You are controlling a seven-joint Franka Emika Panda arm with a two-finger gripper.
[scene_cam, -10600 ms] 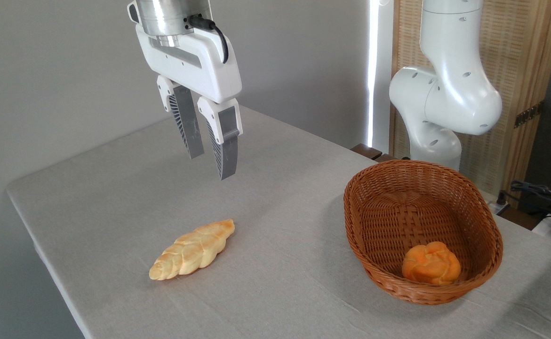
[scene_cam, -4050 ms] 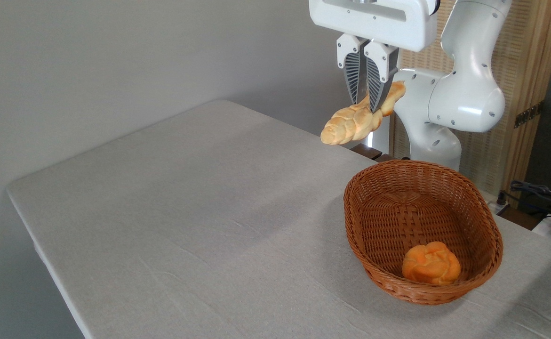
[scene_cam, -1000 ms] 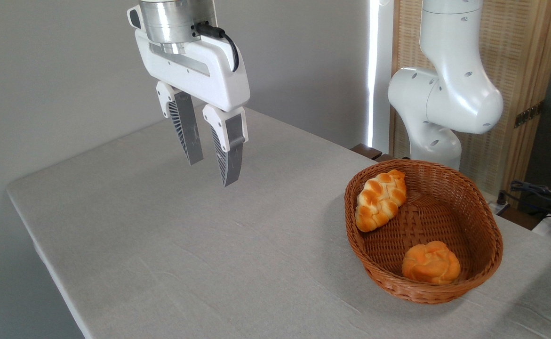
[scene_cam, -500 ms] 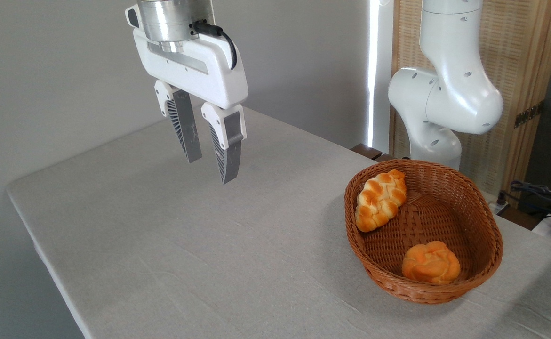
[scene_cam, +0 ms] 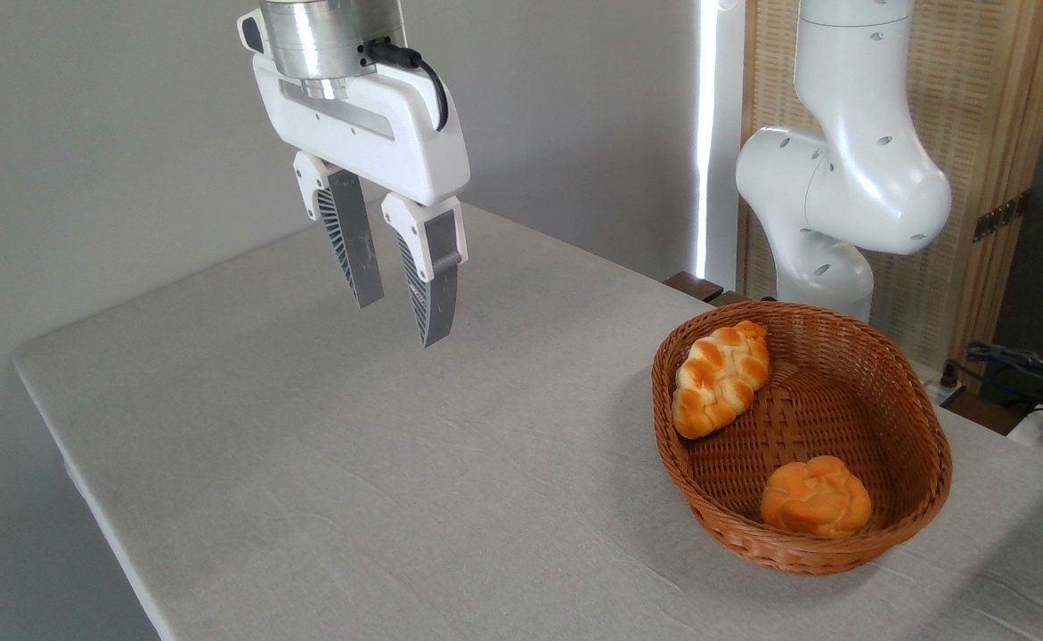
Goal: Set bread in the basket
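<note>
Now bread (scene_cam: 720, 380) inside basket (scene_cam: 906, 392); gripper (scene_cam: 401, 320) empty, parted

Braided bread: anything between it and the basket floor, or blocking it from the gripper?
Nothing visible. The bread already lies inside the basket, leaning on the far-left wall, apart from the round bun. The gripper hangs open above bare table.

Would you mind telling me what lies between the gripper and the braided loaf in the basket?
Nothing but bare grey tablecloth and the basket's near wall separates the open gripper from the braided loaf, as the fixed camera shows.
</note>
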